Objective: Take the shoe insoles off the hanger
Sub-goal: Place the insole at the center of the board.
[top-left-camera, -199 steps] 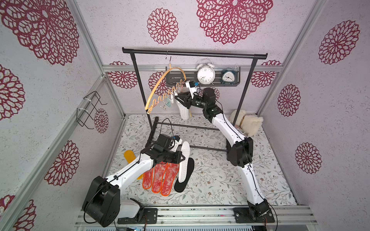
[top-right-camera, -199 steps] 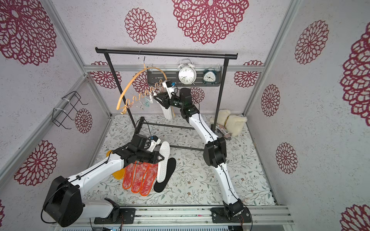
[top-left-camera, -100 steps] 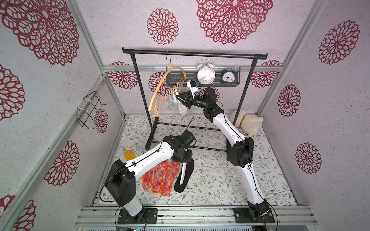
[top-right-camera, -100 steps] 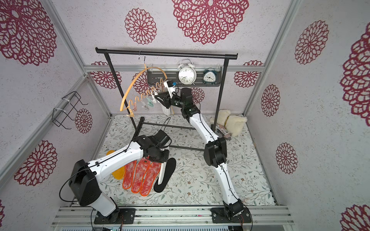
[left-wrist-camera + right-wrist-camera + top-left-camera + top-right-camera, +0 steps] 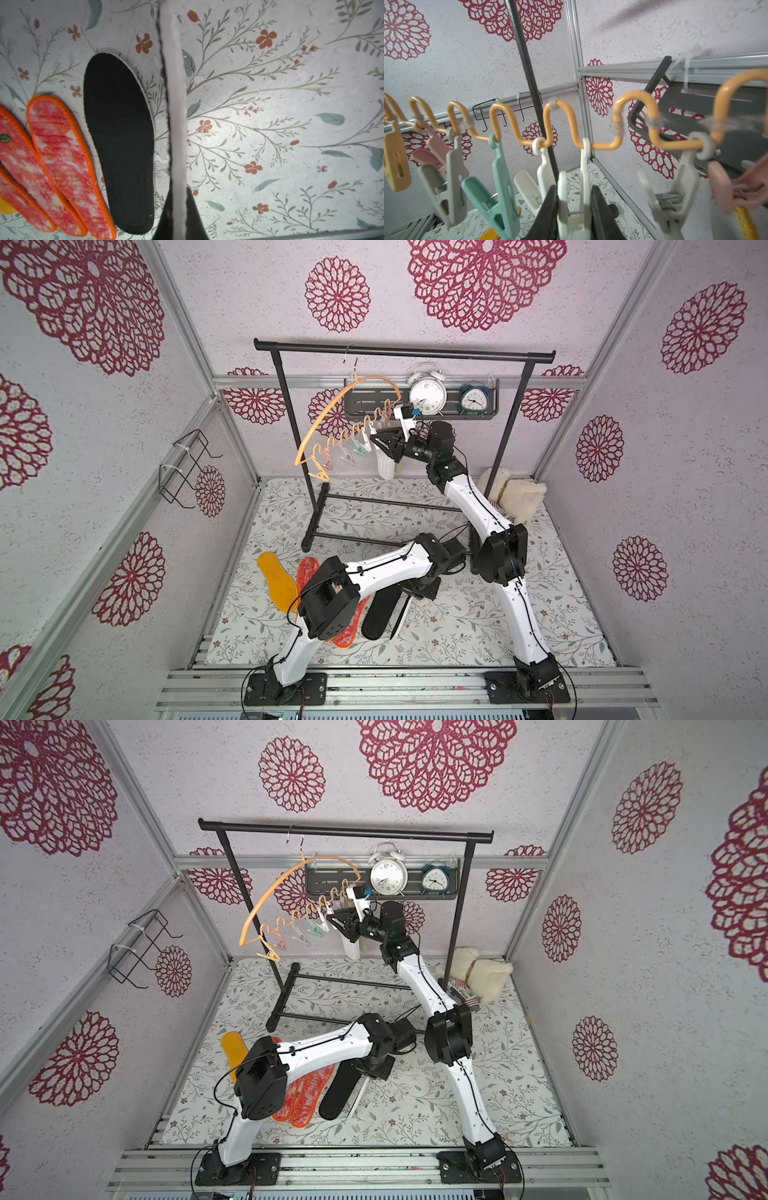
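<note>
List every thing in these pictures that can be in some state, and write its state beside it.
hanger, hooked on the black rack, tilted.
white clothespin, pinched in the right gripper's jaws.
pale insole, hanging from the hanger.
held black insole, edge-on in the left gripper's shut jaws.
loose black insole, flat on the table.
red-speckled insoles, flat, side by side.
yellow-orange insole, flat on the table.

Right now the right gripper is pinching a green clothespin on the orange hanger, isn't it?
No, the colour is wrong. The right gripper is pinching a white clothespin on the orange hanger, as the right wrist view shows. The green clothespin hangs further along, untouched.
</note>
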`<control>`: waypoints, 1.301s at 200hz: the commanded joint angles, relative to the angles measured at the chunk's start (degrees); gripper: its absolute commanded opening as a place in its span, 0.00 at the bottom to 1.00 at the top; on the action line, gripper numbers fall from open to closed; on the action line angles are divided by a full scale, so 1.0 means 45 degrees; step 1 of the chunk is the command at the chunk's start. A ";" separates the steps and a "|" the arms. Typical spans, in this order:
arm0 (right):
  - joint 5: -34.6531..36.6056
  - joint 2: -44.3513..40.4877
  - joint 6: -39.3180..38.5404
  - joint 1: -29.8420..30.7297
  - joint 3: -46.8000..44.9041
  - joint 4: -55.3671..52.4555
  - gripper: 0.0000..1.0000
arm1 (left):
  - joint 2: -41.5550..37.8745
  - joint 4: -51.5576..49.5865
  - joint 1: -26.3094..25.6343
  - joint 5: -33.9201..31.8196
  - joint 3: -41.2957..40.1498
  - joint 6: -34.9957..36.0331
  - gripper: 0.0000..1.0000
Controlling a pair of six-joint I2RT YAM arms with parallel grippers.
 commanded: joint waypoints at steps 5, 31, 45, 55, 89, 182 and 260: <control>-0.0056 0.0241 0.0431 -0.0210 0.0335 0.0118 0.07 | 0.0405 -0.0738 -0.0205 -0.0411 0.0409 -0.0303 0.01; -0.0198 0.0298 0.0491 -0.0218 0.0316 0.0085 0.07 | 0.0407 -0.1083 -0.0214 -0.1331 0.0270 -0.0568 0.02; -0.0219 0.0312 0.0519 -0.0220 0.0317 0.0154 0.07 | 0.0440 -0.1334 -0.0145 -0.1541 0.0258 -0.0816 0.01; -0.0210 0.0301 0.0547 -0.0216 0.0319 0.0183 0.07 | 0.0426 -0.1173 -0.0089 -0.1325 0.0100 -0.0874 0.01; -0.0233 0.0364 0.0623 -0.0216 0.0316 0.0230 0.07 | 0.0801 -0.1358 -0.0096 -0.1416 0.0281 -0.0780 0.05; -0.0284 0.0402 0.0632 -0.0270 0.0313 0.0238 0.07 | 0.0862 0.0750 -0.0331 0.0583 0.0297 -0.0272 0.59; -0.0317 0.0335 0.0299 -0.0464 0.0316 -0.0343 0.07 | -0.3283 0.2566 -0.0192 0.0075 -0.3574 0.0613 0.59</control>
